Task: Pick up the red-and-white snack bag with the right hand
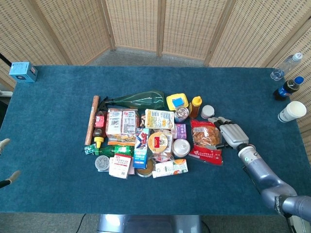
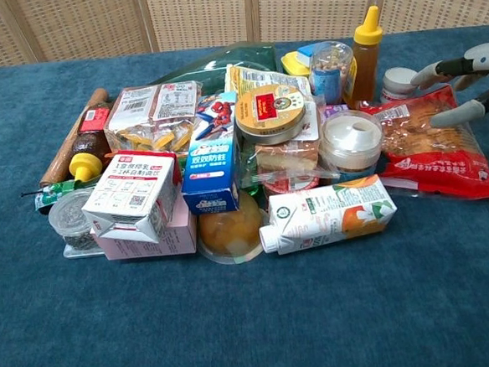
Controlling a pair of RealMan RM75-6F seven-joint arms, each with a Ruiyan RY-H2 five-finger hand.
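right hand poised at the snack bag's edge

while the left hand (image 1: pixel 5 162) waits idle at the counter's (image 1: pixel 48 111) far left edge, its fingers apart and holding nothing, the red-and-white snack bag (image 2: pixel 430 141) lies flat at the right end of the grocery cluster, golden snacks showing through its window. the right hand (image 1: pixel 232 135) sits at its right side, fingers (image 2: pixel 454 116) spread wide, likely to straddle it.
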